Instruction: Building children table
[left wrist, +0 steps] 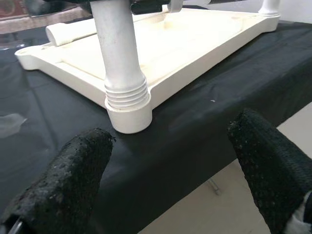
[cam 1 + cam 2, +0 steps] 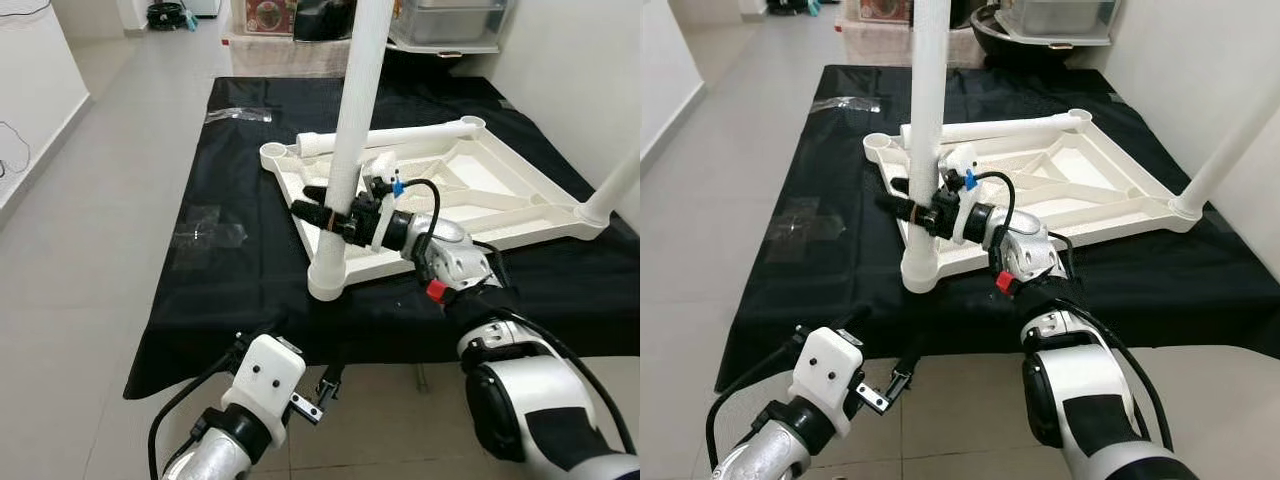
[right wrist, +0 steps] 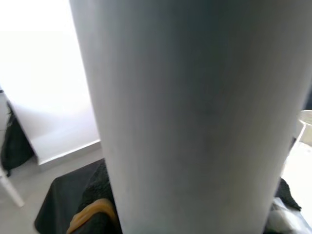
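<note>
A white plastic tabletop [image 2: 470, 205] lies upside down on a black cloth. A white table leg [image 2: 352, 130] stands upright in its near-left corner socket [image 2: 328, 276]. My right gripper [image 2: 322, 212] is shut on that leg a little above the socket; the leg [image 3: 195, 117] looms right in front of the right wrist camera. Another leg [image 2: 615, 188] stands in the right corner, and a third [image 2: 400, 135] lies along the tabletop's far edge. My left gripper [image 1: 175, 165] hangs open above the cloth's front edge, facing the socket [image 1: 127, 105].
The black cloth [image 2: 240, 290] covers a low surface with its front edge near me. Pieces of clear tape lie on its left side. Grey tiled floor [image 2: 90, 230] runs to the left. Boxes and bins [image 2: 440, 25] stand at the far end.
</note>
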`<state>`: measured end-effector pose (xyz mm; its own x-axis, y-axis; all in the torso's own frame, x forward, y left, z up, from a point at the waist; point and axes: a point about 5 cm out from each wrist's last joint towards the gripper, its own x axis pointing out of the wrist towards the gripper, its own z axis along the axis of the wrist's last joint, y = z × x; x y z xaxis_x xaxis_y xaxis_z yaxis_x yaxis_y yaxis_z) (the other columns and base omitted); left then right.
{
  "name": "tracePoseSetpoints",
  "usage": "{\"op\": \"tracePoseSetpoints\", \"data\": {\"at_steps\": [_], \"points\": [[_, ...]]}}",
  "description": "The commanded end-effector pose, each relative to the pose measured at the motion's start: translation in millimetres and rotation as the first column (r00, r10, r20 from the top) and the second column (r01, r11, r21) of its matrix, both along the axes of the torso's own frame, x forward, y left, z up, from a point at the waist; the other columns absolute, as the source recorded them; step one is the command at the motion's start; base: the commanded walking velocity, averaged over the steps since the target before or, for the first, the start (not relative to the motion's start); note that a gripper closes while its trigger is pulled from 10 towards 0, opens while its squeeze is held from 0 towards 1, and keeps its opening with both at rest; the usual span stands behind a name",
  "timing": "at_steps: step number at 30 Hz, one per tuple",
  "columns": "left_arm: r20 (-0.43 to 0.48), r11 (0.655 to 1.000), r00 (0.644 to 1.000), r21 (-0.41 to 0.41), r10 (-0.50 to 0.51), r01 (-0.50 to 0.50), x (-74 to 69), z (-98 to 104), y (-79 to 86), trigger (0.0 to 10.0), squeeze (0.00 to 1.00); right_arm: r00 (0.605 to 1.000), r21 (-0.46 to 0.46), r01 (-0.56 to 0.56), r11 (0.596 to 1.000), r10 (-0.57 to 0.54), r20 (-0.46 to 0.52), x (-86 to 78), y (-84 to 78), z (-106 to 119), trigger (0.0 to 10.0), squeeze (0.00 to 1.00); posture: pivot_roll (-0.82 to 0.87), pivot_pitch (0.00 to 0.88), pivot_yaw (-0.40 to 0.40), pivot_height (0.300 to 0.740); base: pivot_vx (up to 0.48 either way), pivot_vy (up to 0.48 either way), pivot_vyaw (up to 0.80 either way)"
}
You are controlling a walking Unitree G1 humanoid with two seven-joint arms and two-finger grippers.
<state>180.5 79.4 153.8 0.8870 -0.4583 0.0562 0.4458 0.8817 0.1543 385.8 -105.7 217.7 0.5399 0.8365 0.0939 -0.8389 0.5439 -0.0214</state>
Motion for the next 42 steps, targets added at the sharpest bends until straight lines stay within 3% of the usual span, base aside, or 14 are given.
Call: {"op": "tracePoseSetpoints", "data": {"at_steps": [1, 6, 10, 13, 20, 21, 22, 24, 25, 28, 29, 37, 38, 42], "points": [[-0.012, 1.0, 1.0, 0.004, -0.004, 0.004, 0.8, -5.0, -1.0, 10.0, 0.0, 0.985, 0.056, 0.171, 0.984, -0.171, 0.006, -0.7, -14.1, -8.0, 0.0, 0.0, 0.14, 0.073, -0.073, 0.74, 0.0, 0.0, 0.0], [-0.011, 1.0, 1.0, 0.005, -0.004, 0.005, 1.8, -5.3, -0.6, 10.0, 0.0, 0.923, 0.04, 0.383, 0.923, -0.384, 0.022, -2.3, -24.1, -17.0, 0.0, 0.0, 0.14, 0.075, -0.073, 0.74, 0.0, 0.0, 0.0], [-0.011, 1.0, 1.0, 0.011, -0.009, 0.009, 2.6, -5.5, 0.0, 10.0, 0.0, 0.547, -0.032, 0.837, 0.547, -0.836, 0.03, -13.1, -51.5, -35.5, 0.0, 0.0, 0.13, 0.076, -0.069, 0.74, 0.0, 0.0, 0.0], [-0.011, 1.0, 1.0, 0.012, -0.01, 0.011, 2.8, -5.7, -0.1, 10.0, 0.0, 0.412, -0.032, 0.911, 0.412, -0.911, 0.003, -29.3, -48.2, -40.0, 0.0, 0.0, 0.13, 0.078, -0.069, 0.74, 0.0, 0.0, 0.0], [-0.012, 1.0, 1.0, 0.012, -0.009, 0.009, 2.7, -6.4, -0.4, 10.0, 0.0, 0.316, -0.018, 0.948, 0.317, -0.947, -0.058, -46.3, -25.6, -35.9, 0.0, 0.0, 0.13, 0.081, -0.071, 0.74, 0.0, 0.0, 0.0], [-0.012, 1.0, 1.0, 0.011, -0.009, 0.009, 2.7, -6.5, -0.5, 10.0, 0.0, 0.342, 0.014, 0.94, 0.342, -0.936, -0.085, -43.8, -15.8, -31.0, 2.0, 0.0, 0.13, 0.083, -0.069, 0.74, 0.0, 0.0, 0.0], [-0.012, 1.0, 1.0, 0.011, -0.009, 0.009, 2.7, -6.5, -0.6, 10.0, 0.0, 0.375, 0.054, 0.927, 0.372, -0.924, -0.08, -41.5, -9.2, -24.8, 10.0, 0.0, 0.12, 0.082, -0.072, 0.74, 0.0, 0.0, 0.0], [-0.012, 1.0, 1.0, 0.011, -0.009, 0.009, 2.7, -6.5, -0.6, 10.0, 0.0, 0.375, 0.054, 0.927, 0.372, -0.924, -0.08, -41.5, -9.2, -24.8, 10.0, 0.0, 0.12, 0.082, -0.072, 0.74, 0.0, 0.0, 0.0], [-0.013, 1.0, 1.0, 0.01, -0.009, 0.009, 2.7, -6.6, -0.8, 10.0, 0.0, 0.422, 0.099, 0.905, 0.414, -0.904, -0.072, -39.0, -4.0, -20.0, 10.0, 1.0, 0.13, 0.085, -0.071, 0.74, 0.0, 0.0, 0.0], [-0.013, 1.0, 1.0, 0.009, -0.009, 0.009, 2.8, -6.6, -1.0, 10.0, 0.0, 0.446, 0.124, 0.89, 0.438, -0.894, -0.046, -35.8, -4.4, -16.7, 10.0, 1.0, 0.12, 0.084, -0.073, 0.74, 0.0, 0.0, 0.0], [-0.014, 1.0, 1.0, 0.008, -0.009, 0.009, 2.7, -6.7, -1.2, 10.0, 0.0, 0.485, 0.146, 0.866, 0.479, -0.874, -0.009, -31.9, -8.7, -15.0, 10.0, 0.0, 0.12, 0.085, -0.073, 0.74, 0.0, 0.0, 0.0], [-0.014, 1.0, 1.0, 0.006, -0.008, 0.009, 2.9, -6.8, -1.5, 10.0, 0.0, 0.635, 0.168, 0.761, 0.626, -0.773, 0.004, -24.9, -18.0, -14.8, 10.0, 0.0, 0.12, 0.086, -0.072, 0.74, 0.0, 0.0, 0.0], [-0.014, 1.0, 1.0, 0.005, -0.009, 0.009, 3.2, -6.6, -1.7, 10.0, 0.0, 0.865, 0.152, 0.497, 0.854, -0.501, -0.016, -24.9, -23.3, -14.0, 10.0, 0.0, 0.12, 0.087, -0.07, 0.74, 0.0, 0.0, 0.0], [-0.013, 1.0, 1.0, 0.004, -0.009, 0.009, 3.4, -6.6, -1.8, 10.0, 0.0, 0.975, 0.144, 0.22, 0.965, -0.217, -0.041, -29.8, -24.8, -8.9, 10.0, 0.0, 0.13, 0.087, -0.071, 0.74, 0.0, 0.0, 0.0]]}}
